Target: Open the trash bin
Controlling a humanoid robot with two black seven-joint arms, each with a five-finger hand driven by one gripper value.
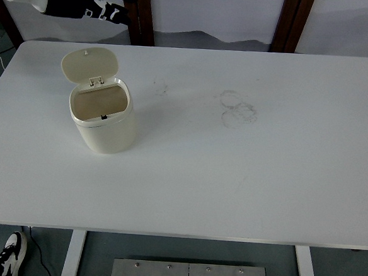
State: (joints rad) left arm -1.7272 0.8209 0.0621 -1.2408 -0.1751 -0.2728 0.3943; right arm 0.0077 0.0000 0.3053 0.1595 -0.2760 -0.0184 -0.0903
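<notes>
Trash bin: smooth cream plastic with a soft sheen, lid alike. Table, below the left hand: matt white top bearing faint grey ring marks. Hand: black segments, glossy white plastic wrist shell.

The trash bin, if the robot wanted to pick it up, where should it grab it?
Probably around the trash bin's smooth rounded body, below the rim, coming in from the left hand's side. The lid stands flipped open at the back and looks too thin and hinged to lift by.
</notes>
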